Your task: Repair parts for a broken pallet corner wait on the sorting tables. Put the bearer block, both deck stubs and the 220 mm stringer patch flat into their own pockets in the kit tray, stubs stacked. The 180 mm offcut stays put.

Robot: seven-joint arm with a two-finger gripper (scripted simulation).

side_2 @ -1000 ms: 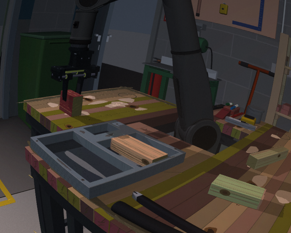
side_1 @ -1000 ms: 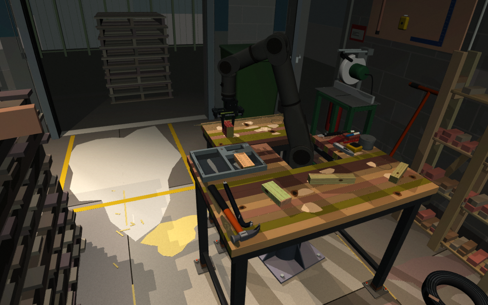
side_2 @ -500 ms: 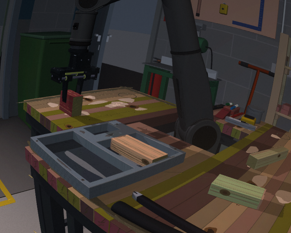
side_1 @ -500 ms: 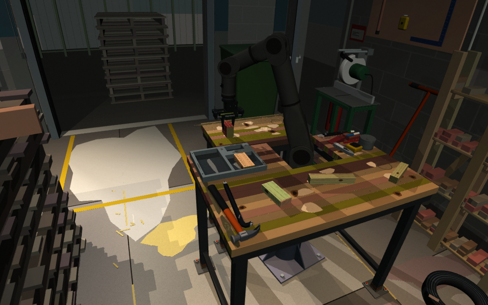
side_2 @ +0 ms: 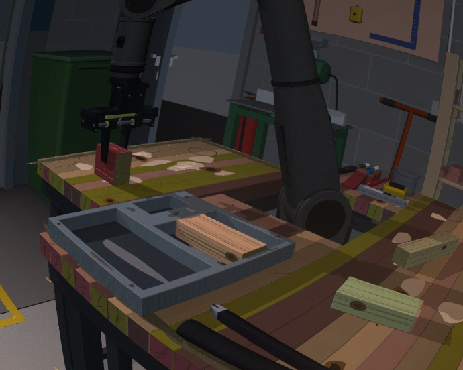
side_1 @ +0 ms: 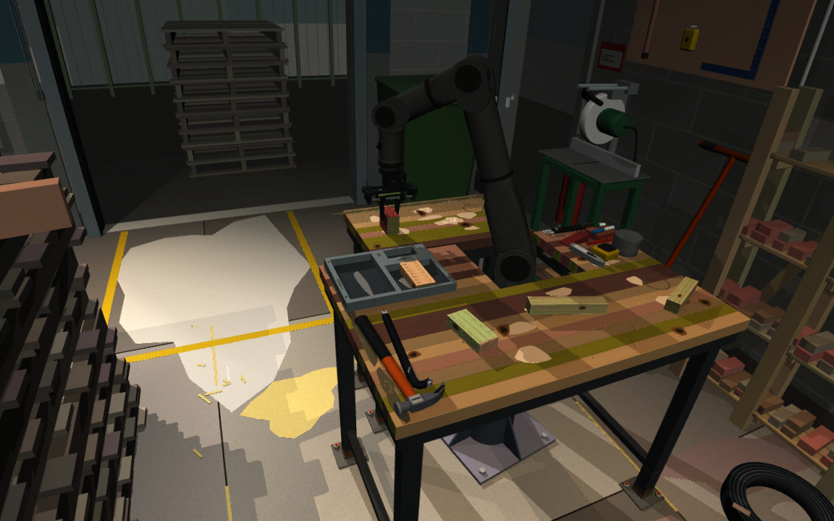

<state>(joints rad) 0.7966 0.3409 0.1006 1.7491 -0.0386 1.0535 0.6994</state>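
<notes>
The red bearer block (side_2: 113, 163) (side_1: 390, 219) stands on the far table, its top partly hidden by my fingers. My gripper (side_2: 114, 153) (side_1: 390, 210) comes straight down over it and is closed on the block, which rests on the tabletop. The grey kit tray (side_2: 164, 243) (side_1: 386, 274) sits on the near table's back corner. One orange-brown deck stub (side_2: 220, 238) (side_1: 416, 273) lies in its right pocket. A green stub (side_2: 376, 303) (side_1: 471, 330) lies mid-table. A longer green piece (side_2: 425, 249) (side_1: 567, 305) and another green piece (side_1: 681, 294) lie further right.
The tray's long left pocket (side_2: 122, 255) holds nothing. A hammer (side_1: 394, 378) and a pry bar (side_1: 404, 356) lie at the near table's front left. Hand tools and a grey cup (side_1: 627, 242) sit on the side bench. My arm's base (side_1: 514, 259) rises between the tables.
</notes>
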